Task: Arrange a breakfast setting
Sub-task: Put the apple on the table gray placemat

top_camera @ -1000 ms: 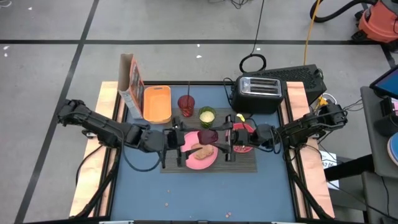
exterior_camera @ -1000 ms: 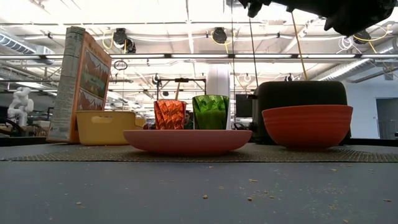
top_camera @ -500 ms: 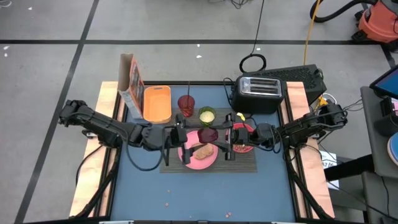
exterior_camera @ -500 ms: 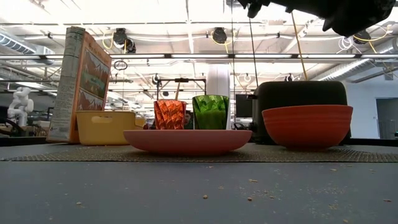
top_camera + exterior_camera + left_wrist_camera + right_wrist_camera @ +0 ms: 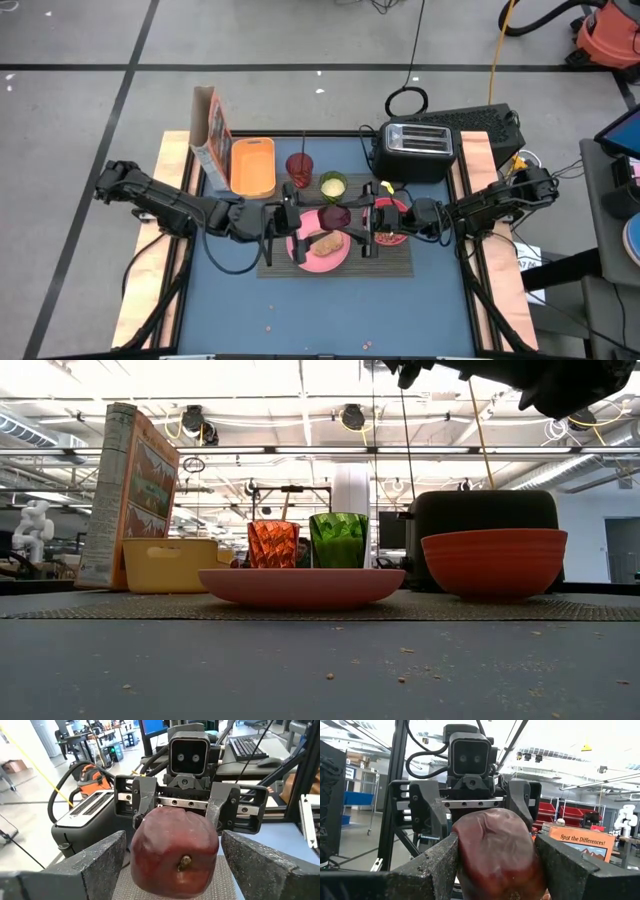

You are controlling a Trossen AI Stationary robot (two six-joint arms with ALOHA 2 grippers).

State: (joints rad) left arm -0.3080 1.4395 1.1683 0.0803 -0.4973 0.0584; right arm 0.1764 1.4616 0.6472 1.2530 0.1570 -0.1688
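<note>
The breakfast setting is mostly laid on the dark woven placemat [image 5: 395, 262]. The flat pink round plate [image 5: 325, 262] sits at its middle and carries the brown toast slice [image 5: 327, 243]. The deeper pink-red bowl [image 5: 493, 560] stands to the plate's right. The red faceted tumbler [image 5: 299, 165] and the small green cup [image 5: 332, 185] stand at the mat's far edge.

The 1 piece not yet set down is the dark-red, wrinkled round fruit [image 5: 175, 852]. It hangs in the air above the plate's far edge, between the 2 arms.

The right gripper [image 5: 362, 222] clamps the fruit from both sides, its fingers pressed into the skin. The left gripper [image 5: 296, 222] faces it head-on. Its jaws are spread wide around the fruit, with a gap on each side, so it bears no weight.

This looks like a hand-over in mid-air, probably so the left arm can place the fruit where the right cannot easily reach. The next move should be the left jaws closing before the right lets go. Otherwise the fruit would drop onto the toast.
</note>
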